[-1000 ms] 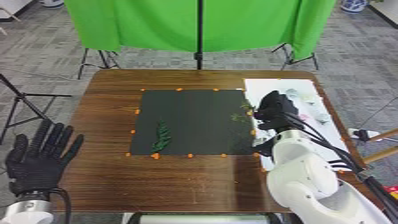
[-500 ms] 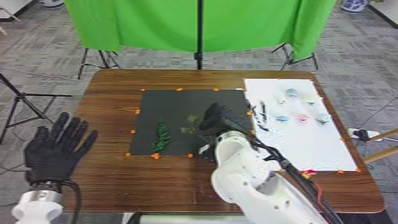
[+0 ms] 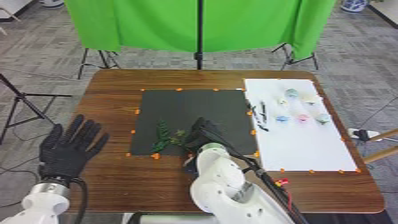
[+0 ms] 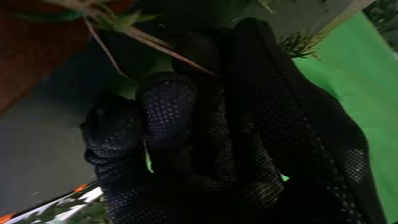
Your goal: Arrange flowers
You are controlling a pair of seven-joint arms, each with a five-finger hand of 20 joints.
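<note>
On the black mat [image 3: 200,100], a dark green leafy branch [image 3: 163,136] lies in the left half. My right hand [image 3: 206,132] is over the lower middle of the mat, holding a finer green sprig [image 3: 179,139] just right of that branch. In the right wrist view, the curled fingers of my right hand [image 4: 169,110] pinch the sprig's thin brown stems [image 4: 153,42]. Small pale flower heads, among them a blue one [image 3: 282,119] and a pink one [image 3: 303,118], rest on the white sheet [image 3: 311,150]. My left hand [image 3: 64,156] is open, left of the mat.
Dark thin pieces [image 3: 258,116] lie along the white sheet's left edge. Orange tape marks surround the mat on the brown table [image 3: 115,105]. Behind the table hangs a green cloth [image 3: 151,30] on a stand. Red-and-yellow connectors [image 3: 282,182] sit beside the right arm.
My right hand has moved left from the white sheet and toward the robot, bringing the sprig over the mat near the leafy branch. The left hand has shifted right.
</note>
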